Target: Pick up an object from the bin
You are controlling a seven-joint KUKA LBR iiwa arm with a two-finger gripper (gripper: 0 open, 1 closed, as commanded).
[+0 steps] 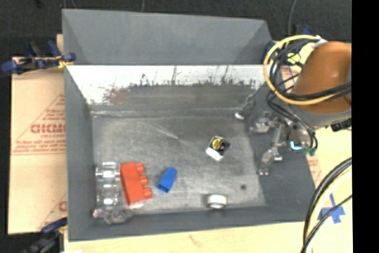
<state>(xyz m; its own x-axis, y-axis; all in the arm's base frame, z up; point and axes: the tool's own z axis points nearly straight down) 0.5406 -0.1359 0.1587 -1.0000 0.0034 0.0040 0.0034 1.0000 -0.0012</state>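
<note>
Small black, yellow and white piece mid-floor of bin, just left of gripper, long axis slanting far-right to near-left. Gripper low by right wall; open or closed, cannot tell.

Enters from the right side, bent steeply downward. Wears a rounded orange cover over the wrist, wrapped in loose loops of yellow and black cable. Ends in a metal gripper, held low and angled down and to the left.
</note>
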